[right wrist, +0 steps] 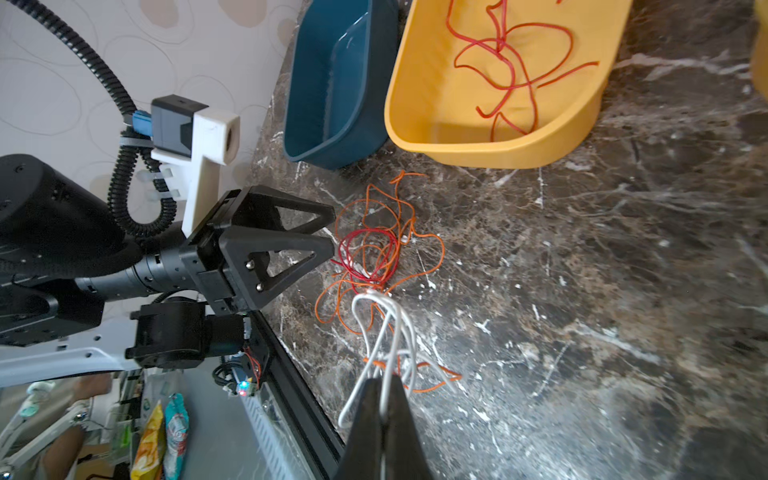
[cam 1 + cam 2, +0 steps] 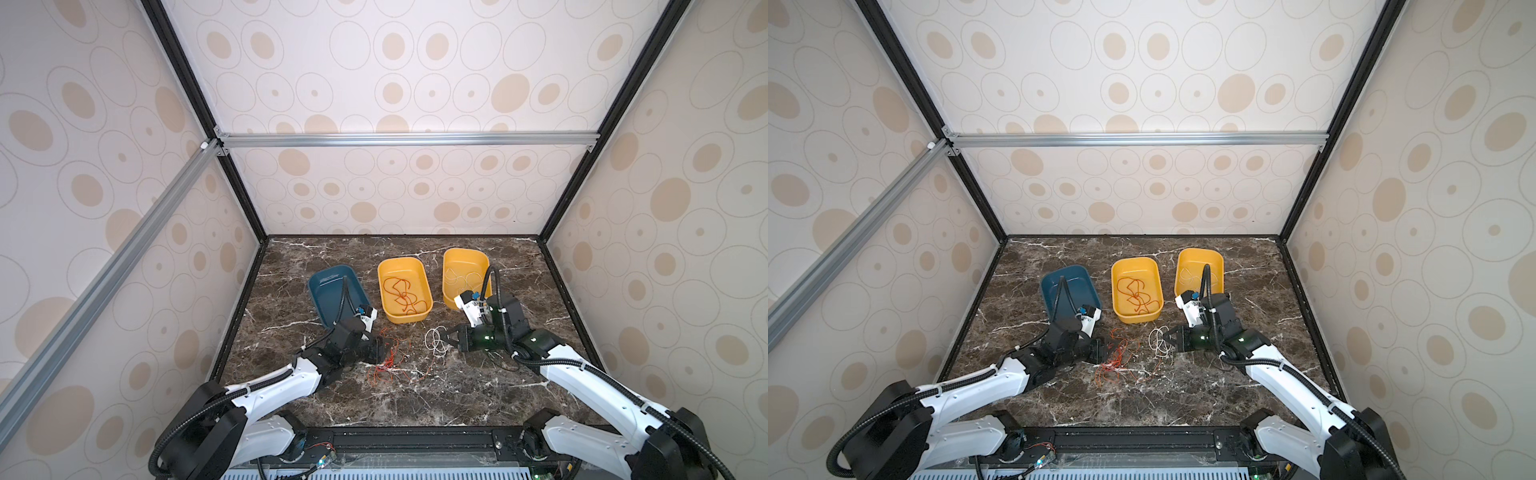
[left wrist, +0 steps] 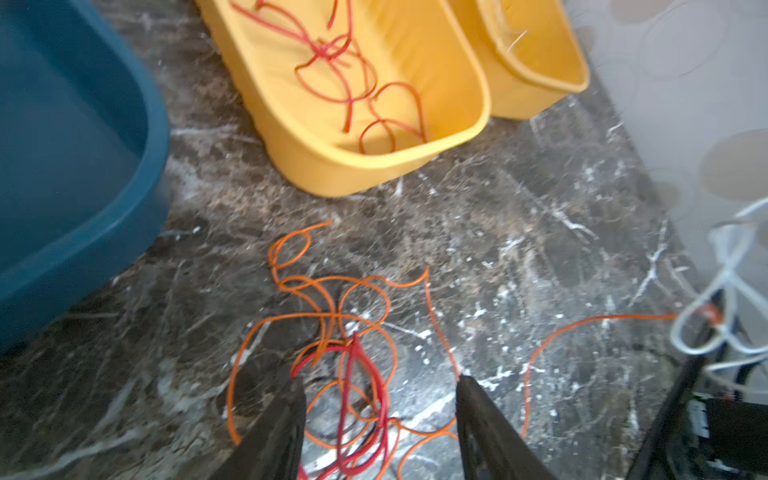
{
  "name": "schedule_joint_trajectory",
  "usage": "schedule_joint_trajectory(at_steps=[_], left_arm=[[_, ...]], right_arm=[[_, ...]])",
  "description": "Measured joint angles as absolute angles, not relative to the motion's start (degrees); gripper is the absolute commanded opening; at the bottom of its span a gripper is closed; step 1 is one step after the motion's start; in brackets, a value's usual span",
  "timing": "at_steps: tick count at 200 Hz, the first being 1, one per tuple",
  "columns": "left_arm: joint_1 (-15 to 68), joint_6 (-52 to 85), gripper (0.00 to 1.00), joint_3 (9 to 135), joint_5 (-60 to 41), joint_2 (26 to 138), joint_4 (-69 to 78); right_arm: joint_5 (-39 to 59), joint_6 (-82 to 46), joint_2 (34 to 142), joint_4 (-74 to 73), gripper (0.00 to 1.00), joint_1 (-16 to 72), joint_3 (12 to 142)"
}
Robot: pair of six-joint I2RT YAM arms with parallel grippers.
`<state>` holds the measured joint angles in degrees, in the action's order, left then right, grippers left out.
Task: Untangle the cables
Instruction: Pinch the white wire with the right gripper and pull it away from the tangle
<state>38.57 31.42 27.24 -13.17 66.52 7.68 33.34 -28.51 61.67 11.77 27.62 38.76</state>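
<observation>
The left arm (image 2: pixel 299 374) has its jaws spread apart and holds nothing. In the left wrist view they straddle the knot of cables (image 2: pixel 388 361) on the bench (image 2: pixel 415 399) — the red cable (image 3: pixel 357 386) coils between the two tips, and the orange cable (image 3: pixel 299 286) loops out just ahead of them and to either side. The right arm (image 2: pixel 577 370) has its jaws clenched on the white cable (image 1: pixel 392 324), whose loops stick out in front of the tips and point toward the knot. One orange strand runs from the knot across to the white loops, and a bit of orange lies right beside the right jaws — so the white cable looks not yet free of the orange. The left jaws are the nearer to the knot. The coming move likely turns on the line between the two pairs of jaws: the knot is pinned at the left, and the white cable is drawn away along that strand.
</observation>
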Motion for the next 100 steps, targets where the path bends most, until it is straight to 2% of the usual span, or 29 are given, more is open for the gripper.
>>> schedule_joint_trajectory(at_steps=[50, 100], left_arm=[[40.16, 26.85, 0.62, 22.81, -20.53, 62.41, 17.17], [43.83, 24.12, 0.64, 15.22, -20.69, 63.7, 33.52]], right_arm=[[38.98, -32.71, 63.31, 5.23, 0.0, 27.62, 38.76], [43.59, -37.85, 65.1, -1.61, 0.0, 27.59, 38.76]])
